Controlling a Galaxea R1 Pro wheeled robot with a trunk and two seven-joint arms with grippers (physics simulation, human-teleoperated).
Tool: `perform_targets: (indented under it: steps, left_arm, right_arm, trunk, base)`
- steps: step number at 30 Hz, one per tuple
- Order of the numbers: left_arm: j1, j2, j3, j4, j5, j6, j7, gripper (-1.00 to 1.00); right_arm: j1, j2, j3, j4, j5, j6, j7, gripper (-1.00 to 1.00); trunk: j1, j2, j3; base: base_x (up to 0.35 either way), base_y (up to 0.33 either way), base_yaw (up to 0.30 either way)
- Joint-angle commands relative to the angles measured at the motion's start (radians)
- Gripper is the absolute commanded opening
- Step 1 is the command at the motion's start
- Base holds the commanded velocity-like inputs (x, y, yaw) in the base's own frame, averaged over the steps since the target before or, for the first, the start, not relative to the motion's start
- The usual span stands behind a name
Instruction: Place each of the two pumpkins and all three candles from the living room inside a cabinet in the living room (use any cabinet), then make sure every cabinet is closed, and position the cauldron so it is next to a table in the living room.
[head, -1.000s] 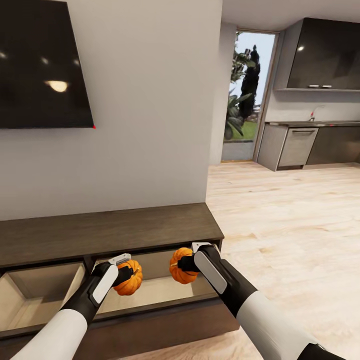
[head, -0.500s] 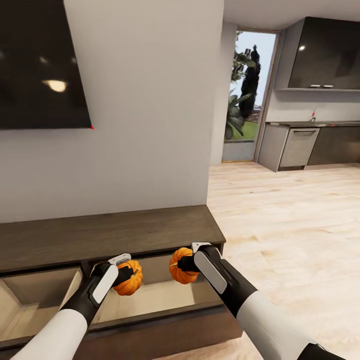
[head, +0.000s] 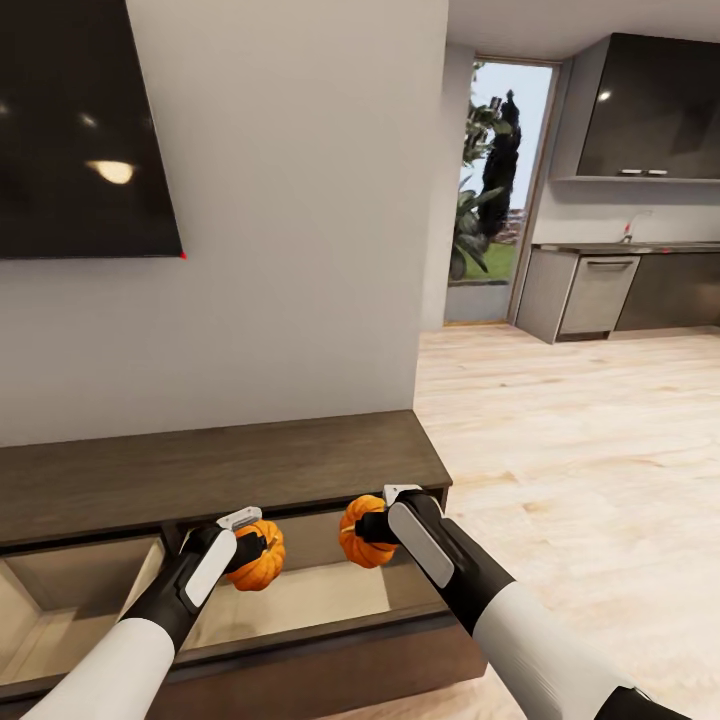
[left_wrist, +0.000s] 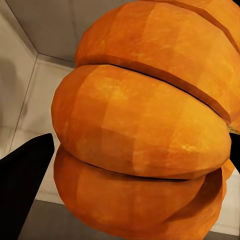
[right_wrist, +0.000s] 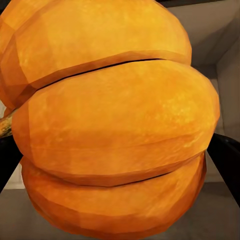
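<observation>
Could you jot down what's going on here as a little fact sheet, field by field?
Place: living room, wall-mounted TV, kitchen behind
Left gripper: shut on the left pumpkin
Right gripper: shut on the right pumpkin
Pumpkin position: both held in the air above the open drawer
Cabinet: low, dark brown; two drawers pulled out, pale insides
Other drawer: open, nothing seen inside
Likely next move: lower and release the pumpkins into the drawer
</observation>
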Motion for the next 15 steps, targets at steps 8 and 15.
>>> perform_targets:
  steps: [8,15]
  left_arm:
    - [-0.001,0.001,-0.006,-0.002,0.010,0.002,0.012,-1.00]
    - [-0.001,0.002,-0.006,-0.002,0.010,0.002,0.012,-1.00]
  right_arm:
    - [-0.001,-0.001,0.002,-0.001,-0.010,0.000,-0.013,-1.00]
    - [-0.001,-0.001,0.003,-0.001,-0.010,0.000,-0.013,-1.00]
  trunk:
    - [0.011,-0.021,-0.010]
    - [0.038,-0.070,-0.032]
  base:
    - [0.000,0.000,0.000]
    - [0.000,0.000,0.000]
